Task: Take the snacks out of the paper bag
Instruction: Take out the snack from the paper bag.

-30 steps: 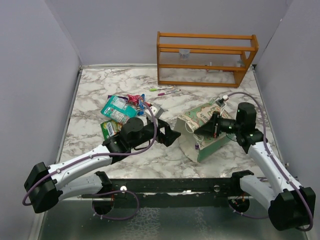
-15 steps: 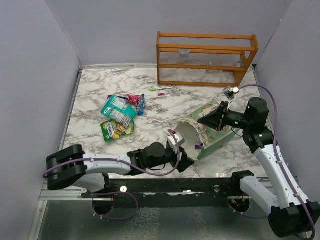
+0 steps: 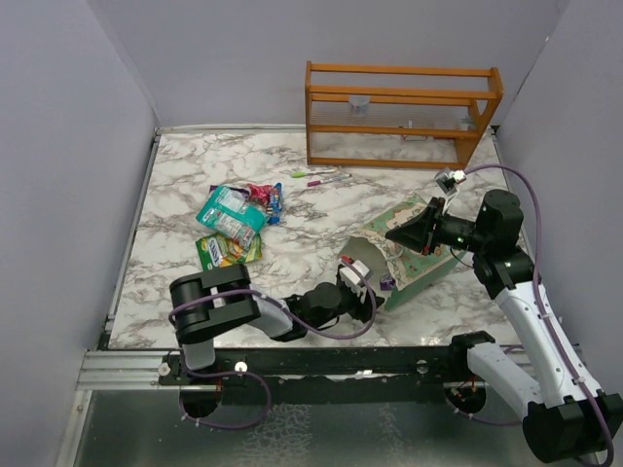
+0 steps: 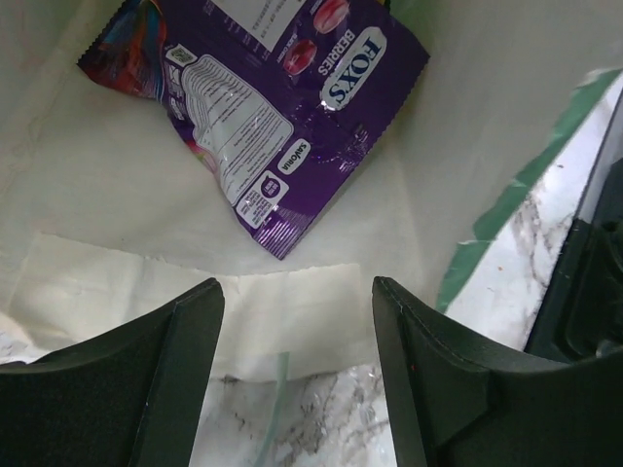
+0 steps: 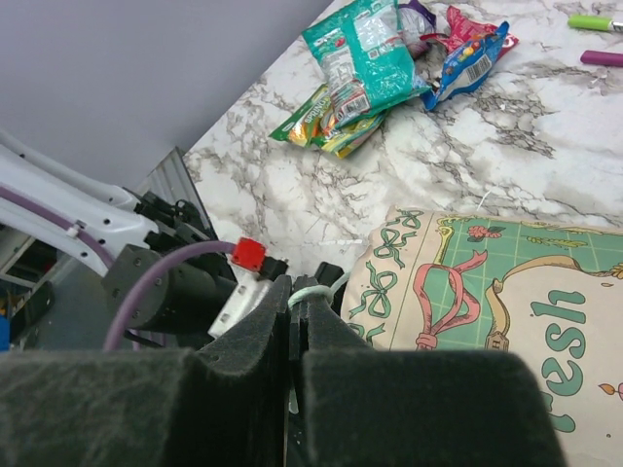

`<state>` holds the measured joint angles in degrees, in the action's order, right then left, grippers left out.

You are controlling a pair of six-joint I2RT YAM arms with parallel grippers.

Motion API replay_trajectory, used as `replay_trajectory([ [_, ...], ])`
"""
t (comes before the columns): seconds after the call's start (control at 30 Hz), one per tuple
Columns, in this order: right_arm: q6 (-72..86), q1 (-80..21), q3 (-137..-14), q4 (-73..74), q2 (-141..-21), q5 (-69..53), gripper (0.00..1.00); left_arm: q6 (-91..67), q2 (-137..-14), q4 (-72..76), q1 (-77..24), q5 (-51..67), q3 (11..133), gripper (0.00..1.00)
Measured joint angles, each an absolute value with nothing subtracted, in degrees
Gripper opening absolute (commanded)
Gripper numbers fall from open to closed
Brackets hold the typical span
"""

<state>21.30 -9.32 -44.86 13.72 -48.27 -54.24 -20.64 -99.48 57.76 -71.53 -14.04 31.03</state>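
The paper bag [image 3: 414, 270] lies on its side at the right of the table, its mouth facing left. My right gripper [image 3: 403, 234] is shut on its string handle [image 5: 313, 293] and holds the upper side up; the printed side shows in the right wrist view [image 5: 487, 292]. My left gripper [image 3: 362, 295] is open at the bag's mouth, and its view looks into the pale inside [image 4: 107, 195]. A purple snack packet [image 4: 263, 97] lies inside, just beyond the open left gripper [image 4: 297, 306]. It also shows in the top view [image 3: 386, 283]. Several snack packets [image 3: 234, 222] lie in a pile at the left.
An orange wooden rack [image 3: 399, 115] stands at the back right. Green and pink pens [image 3: 317, 176] lie in front of it. The snack pile [image 5: 375, 63] and pens [image 5: 596, 23] show in the right wrist view. The left arm is folded low along the near edge.
My left arm has swung from beside the snack pile down and right to the bag's mouth. My right gripper has lifted the handle up and back, opening the mouth.
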Motion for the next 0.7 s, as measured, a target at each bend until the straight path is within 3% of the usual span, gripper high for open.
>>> replay_trajectory([
  [0.37, 21.32, -9.32, -44.86, 13.69, -47.77, -54.24, 0.01, -18.28, -113.23, 71.46, -68.36, -14.85, 35.46, 0.89],
  [0.7, 21.37, -9.32, -44.84, 13.69, -47.77, -54.24, 0.01, -16.93, -120.11, 71.02, -68.31, -18.46, 46.09, 0.94],
])
